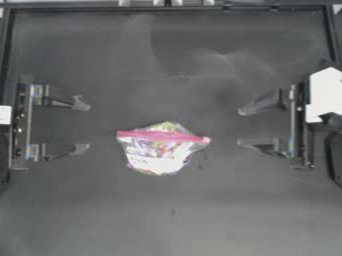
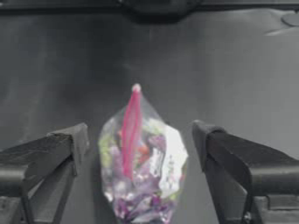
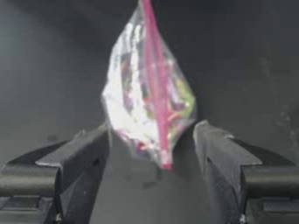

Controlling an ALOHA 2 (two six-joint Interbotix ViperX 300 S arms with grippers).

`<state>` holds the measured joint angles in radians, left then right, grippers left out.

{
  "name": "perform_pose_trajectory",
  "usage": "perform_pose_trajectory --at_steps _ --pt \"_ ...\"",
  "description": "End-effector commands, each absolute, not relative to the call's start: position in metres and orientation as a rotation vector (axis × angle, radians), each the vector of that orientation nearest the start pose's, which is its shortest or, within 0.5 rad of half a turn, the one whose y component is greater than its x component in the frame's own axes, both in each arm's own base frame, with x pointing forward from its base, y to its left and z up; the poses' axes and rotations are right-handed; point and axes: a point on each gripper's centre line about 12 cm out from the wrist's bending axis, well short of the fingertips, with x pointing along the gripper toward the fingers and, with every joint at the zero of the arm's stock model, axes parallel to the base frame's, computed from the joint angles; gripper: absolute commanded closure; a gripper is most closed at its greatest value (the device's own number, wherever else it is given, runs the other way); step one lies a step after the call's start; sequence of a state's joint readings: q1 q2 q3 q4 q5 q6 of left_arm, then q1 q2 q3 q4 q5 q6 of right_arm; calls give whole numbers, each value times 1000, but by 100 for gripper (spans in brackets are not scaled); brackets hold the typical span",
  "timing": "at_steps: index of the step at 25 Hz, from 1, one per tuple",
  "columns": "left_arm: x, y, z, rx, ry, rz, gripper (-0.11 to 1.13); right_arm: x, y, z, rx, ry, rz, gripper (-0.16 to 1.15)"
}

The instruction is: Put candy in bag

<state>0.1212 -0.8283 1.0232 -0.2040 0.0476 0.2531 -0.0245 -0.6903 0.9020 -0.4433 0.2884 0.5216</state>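
The bag [image 1: 160, 147] lies flat in the middle of the table, a clear zip bag with a pink-red seal strip along its far edge and colourful sweets showing through. No separate candy shows in any view. My left gripper [image 1: 81, 126] stands open to the left of the bag, well apart from it. To the bag's right my right gripper [image 1: 242, 127] is open too, a little short of it. Each wrist view frames the bag [image 2: 140, 166] [image 3: 149, 105] between wide-spread jaws, untouched.
A white block [image 1: 325, 94] sits on the right arm near the table's right edge. A raised frame [image 1: 167, 9] borders the back of the table. Bare dark tabletop [image 1: 167, 220] surrounds the bag in front and behind.
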Motion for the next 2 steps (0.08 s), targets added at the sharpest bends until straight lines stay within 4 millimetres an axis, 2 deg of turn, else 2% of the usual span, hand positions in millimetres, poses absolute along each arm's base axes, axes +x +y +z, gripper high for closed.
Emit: perform_pose_trajectory --at_steps 1,2 --pt "222 26 293 45 214 106 2 247 -22 290 76 407 -164 8" --pt "218 26 293 46 208 106 2 245 -23 290 77 402 -166 8"
